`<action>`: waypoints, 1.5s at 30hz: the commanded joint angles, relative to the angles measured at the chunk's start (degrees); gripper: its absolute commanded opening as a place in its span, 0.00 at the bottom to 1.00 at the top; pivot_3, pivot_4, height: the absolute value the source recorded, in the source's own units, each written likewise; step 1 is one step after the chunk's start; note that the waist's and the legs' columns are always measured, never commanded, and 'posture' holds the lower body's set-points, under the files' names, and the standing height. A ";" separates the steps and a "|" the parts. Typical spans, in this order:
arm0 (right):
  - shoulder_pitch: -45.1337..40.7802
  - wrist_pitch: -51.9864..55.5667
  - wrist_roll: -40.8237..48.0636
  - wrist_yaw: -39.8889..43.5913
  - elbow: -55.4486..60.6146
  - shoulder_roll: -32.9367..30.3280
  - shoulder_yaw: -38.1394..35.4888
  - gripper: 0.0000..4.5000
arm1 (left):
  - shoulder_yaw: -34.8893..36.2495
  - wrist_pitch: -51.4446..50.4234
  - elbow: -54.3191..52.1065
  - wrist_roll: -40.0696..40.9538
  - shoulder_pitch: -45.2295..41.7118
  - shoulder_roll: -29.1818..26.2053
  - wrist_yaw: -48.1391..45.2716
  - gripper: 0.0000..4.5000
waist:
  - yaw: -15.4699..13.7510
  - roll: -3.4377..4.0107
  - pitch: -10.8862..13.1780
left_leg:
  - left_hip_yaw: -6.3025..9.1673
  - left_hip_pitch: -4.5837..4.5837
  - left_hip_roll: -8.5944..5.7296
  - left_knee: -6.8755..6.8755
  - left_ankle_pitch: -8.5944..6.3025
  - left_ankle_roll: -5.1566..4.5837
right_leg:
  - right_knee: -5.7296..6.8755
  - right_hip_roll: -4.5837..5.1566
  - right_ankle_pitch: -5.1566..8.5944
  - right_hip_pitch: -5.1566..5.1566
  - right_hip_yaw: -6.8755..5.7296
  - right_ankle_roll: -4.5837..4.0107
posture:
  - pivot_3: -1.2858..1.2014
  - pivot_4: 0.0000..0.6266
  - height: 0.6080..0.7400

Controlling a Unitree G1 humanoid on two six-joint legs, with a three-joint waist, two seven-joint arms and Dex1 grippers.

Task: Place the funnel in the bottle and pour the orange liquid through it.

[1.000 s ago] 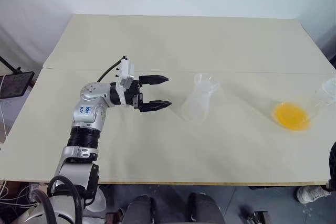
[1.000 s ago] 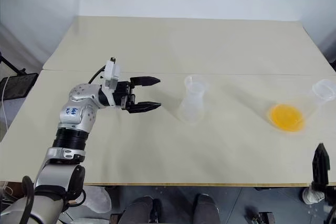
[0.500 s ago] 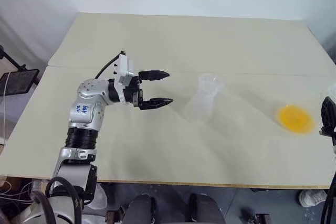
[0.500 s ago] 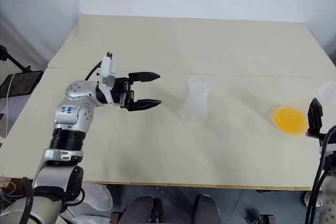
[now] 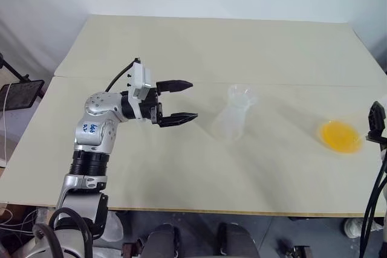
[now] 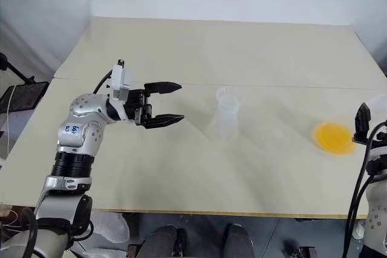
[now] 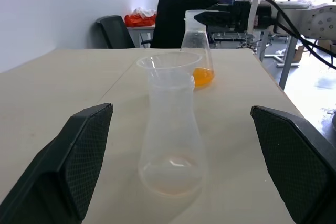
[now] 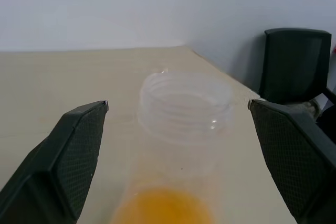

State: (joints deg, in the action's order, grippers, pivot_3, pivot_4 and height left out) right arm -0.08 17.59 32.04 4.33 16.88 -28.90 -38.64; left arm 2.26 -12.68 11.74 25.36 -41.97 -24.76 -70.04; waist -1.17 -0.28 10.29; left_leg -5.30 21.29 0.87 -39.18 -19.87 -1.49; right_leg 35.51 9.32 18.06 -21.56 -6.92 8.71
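The clear bottle [image 5: 231, 122] stands mid-table with the see-through funnel [image 7: 168, 65] seated in its mouth. My left gripper [image 5: 193, 99] hovers just left of it, open and pointing at it, fingers [image 7: 79, 150] apart and empty. The orange liquid [image 5: 340, 135] lies in a clear conical flask [image 8: 184, 109] near the table's right edge. My right gripper [image 6: 362, 125] stands open beside that flask. The flask's neck rises just ahead of the gap between its fingers [image 8: 71, 153], untouched.
The pale table [image 5: 199, 46] has a seam running across its middle. In the left wrist view a person in black [image 7: 184, 9] sits at desks beyond the table. A black chair [image 8: 296, 61] stands past the table's right edge.
My right gripper has come up and forward at the right edge, to the flask. The left gripper and the bottle have kept their places.
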 commanded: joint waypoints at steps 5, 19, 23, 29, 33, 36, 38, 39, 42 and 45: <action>-3.32 -2.04 -1.43 1.08 -6.15 0.09 -0.27 1.00 | 0.06 0.80 -1.21 1.33 -1.28 0.41 -0.12 0.99 | -0.01 0.00 0.00 | -0.02 0.01 -0.01 0.00 0.00 0.00 | 0.00 0.00 0.00 0.00 -0.02 0.00 | 0.52 0.24 1.00; -10.20 -6.54 -3.68 3.68 -15.25 -0.05 1.41 1.00 | -0.04 0.67 -1.66 1.64 -1.47 1.03 -0.10 0.99 | 0.20 0.00 0.00 | -0.03 0.01 0.00 0.00 0.00 0.00 | -0.01 0.00 0.00 0.00 -0.03 0.00 | 0.52 0.24 1.00; -11.82 -7.75 -4.17 3.86 -17.50 0.04 1.70 1.00 | 0.11 0.77 -1.67 1.60 -1.66 0.93 0.02 0.99 | 0.17 0.00 0.00 | -0.03 0.02 0.00 0.00 0.00 0.00 | -0.01 0.00 0.00 0.00 -0.05 0.00 | 0.52 0.24 1.00; -13.38 -10.08 -4.92 4.36 -20.25 -0.03 1.86 0.96 | 0.28 0.76 -2.46 1.66 -1.25 0.83 0.42 1.00 | 0.29 0.00 0.00 | -0.02 0.02 0.01 0.00 0.00 0.00 | -0.02 0.00 0.00 0.00 -0.05 0.00 | 0.52 0.24 1.00; -14.62 -11.63 -5.39 4.77 -22.43 -0.21 2.04 0.73 | 0.36 0.68 -2.86 1.78 -1.02 0.83 0.76 1.00 | 0.38 0.00 0.00 | -0.02 0.02 0.01 0.00 0.00 0.00 | -0.02 0.00 0.00 0.00 -0.05 0.00 | 0.52 0.24 1.00; -15.27 -12.66 -5.77 5.33 -23.63 -0.20 2.25 0.59 | 0.38 0.64 -3.06 1.85 -0.93 0.85 0.96 1.00 | 0.46 0.00 0.00 | -0.02 0.02 0.01 0.00 0.00 0.00 | -0.02 0.00 0.00 0.00 -0.05 0.00 | 0.52 0.24 1.00; -15.55 -13.43 -5.96 5.74 -24.32 -0.21 2.34 0.59 | 0.39 0.66 -3.16 1.86 -0.90 0.88 1.08 1.00 | 0.48 0.00 0.00 | -0.01 0.02 0.01 0.01 0.00 0.00 | -0.02 0.00 0.00 0.00 -0.05 0.00 | 0.52 0.24 1.00; -15.65 -13.83 -5.99 5.91 -24.55 -0.20 2.35 0.59 | 0.41 0.67 -3.19 1.86 -0.88 0.88 1.14 1.00 | 0.50 0.00 0.00 | -0.01 0.02 0.01 0.01 0.00 0.00 | -0.02 0.00 0.00 0.00 -0.05 0.00 | 0.52 0.24 1.00; -16.09 -15.31 -5.53 7.69 -24.70 0.03 2.76 0.59 | 0.43 0.69 -3.20 1.86 -0.89 0.87 1.31 1.00 | 0.52 0.00 0.00 | -0.01 0.02 0.01 0.01 0.00 0.00 | -0.02 0.00 0.00 0.00 -0.06 0.00 | 0.52 0.24 1.00; -17.32 -18.03 -4.58 10.72 -21.87 1.04 4.61 0.59 | 0.83 0.55 -3.11 1.95 -0.69 0.92 2.21 1.00 | 0.95 0.01 0.00 | -0.01 0.02 0.02 0.01 0.00 0.00 | -0.04 0.00 0.00 0.00 -0.05 0.00 | 0.52 0.24 1.00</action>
State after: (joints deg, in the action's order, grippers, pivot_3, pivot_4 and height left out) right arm -15.81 2.56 26.22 13.39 -8.96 -27.87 -34.04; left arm 1.91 -12.48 11.14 25.63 -42.15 -23.69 -68.40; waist -0.21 -0.28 10.30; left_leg -5.30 21.32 0.89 -39.17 -19.86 -1.48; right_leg 35.47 9.32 18.06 -21.56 -6.97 8.71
